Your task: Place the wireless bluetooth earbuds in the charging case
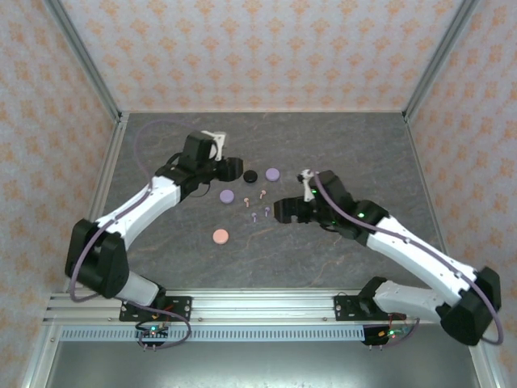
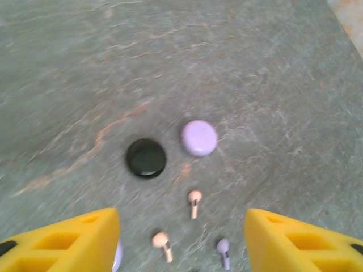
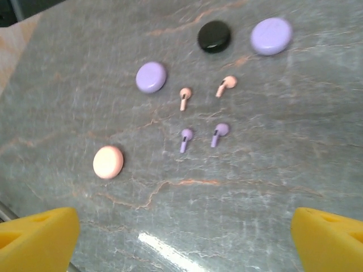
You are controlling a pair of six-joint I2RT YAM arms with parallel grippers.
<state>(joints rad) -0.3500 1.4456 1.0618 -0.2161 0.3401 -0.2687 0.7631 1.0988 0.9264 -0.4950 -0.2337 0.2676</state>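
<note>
Both hands are hovering over the table (image 1: 339,145) and neither is holding anything. My right hand (image 3: 182,218) is standing wide, with its yellow fingers (image 3: 39,235) at the lower corners of the wrist view and nothing between them. My left hand (image 2: 181,215) is also parted and empty, jaws apart above bare table.

Layout, top view: the pink earbuds (image 1: 246,199) are lying mid-table, and the purple earbuds (image 1: 254,216) are just at their 6 o'clock. All four are on their sides and apart from one another. The black disc (image 1: 251,175) is sitting at 12 o'clock of the pink pair, the far purple disc (image 1: 272,173) at 1 o'clock, the near purple disc (image 1: 227,195) at 9 o'clock and the pink disc (image 1: 220,236) at 7 o'clock. I am taking the discs for closed charging cases.

Handling, my judgement: each earbud is a small rounded bulb on a thin straight stem, in hard smooth plastic, and I am expecting it to be very light. I am expecting it to skid or flick out under an off-centre pinch, so I am planning to close across the bulb, fingers low to the table, with the stem left free for seating.

Surfaces: the table is showing a matte grey stone pattern with orange veins. The discs are smooth, pebble-rounded and slightly glossy.
</note>
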